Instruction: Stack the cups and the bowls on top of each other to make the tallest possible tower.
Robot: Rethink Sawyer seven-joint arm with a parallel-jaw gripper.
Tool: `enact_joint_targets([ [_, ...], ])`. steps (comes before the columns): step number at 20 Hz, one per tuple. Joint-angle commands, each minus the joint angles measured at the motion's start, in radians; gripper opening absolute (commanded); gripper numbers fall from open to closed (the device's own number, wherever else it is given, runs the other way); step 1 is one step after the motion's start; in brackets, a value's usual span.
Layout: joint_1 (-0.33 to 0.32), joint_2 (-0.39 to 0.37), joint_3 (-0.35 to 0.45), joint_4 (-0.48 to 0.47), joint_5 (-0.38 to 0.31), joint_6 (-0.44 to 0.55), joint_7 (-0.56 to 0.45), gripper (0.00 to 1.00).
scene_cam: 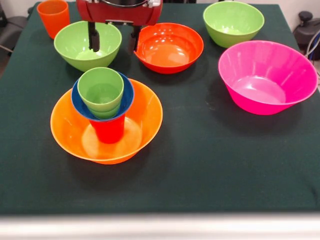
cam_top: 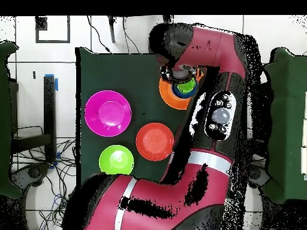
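The tower stands in the large orange bowl (scene_cam: 148, 118) at the table's left. A red cup (scene_cam: 108, 131) sits upright in it, the small blue bowl (scene_cam: 128, 98) rests on that, and nested light green cups (scene_cam: 101, 91) stand in the blue bowl. My gripper (scene_cam: 114, 39) hangs just behind and above the tower, open and empty, its black fingers (scene_cam: 93, 36) wide apart. In the overhead view the arm covers most of the tower; part of the orange bowl (cam_top: 166, 96) and a green cup (cam_top: 186, 86) show.
Behind the gripper sit a light green bowl (scene_cam: 75, 47) and a red-orange bowl (scene_cam: 170, 49). An orange cup (scene_cam: 53, 17) stands at the far left corner. A second green bowl (scene_cam: 233, 22) and the large pink bowl (scene_cam: 267, 77) are on the right.
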Motion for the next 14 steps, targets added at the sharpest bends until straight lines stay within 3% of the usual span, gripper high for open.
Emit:
enact_joint_targets([
  [1, 0.058, 0.065, 0.075, -0.060, 0.024, 0.088, 0.213, 1.00],
  [14, 0.132, 0.058, 0.053, -0.019, 0.053, 0.059, 0.327, 1.00],
])
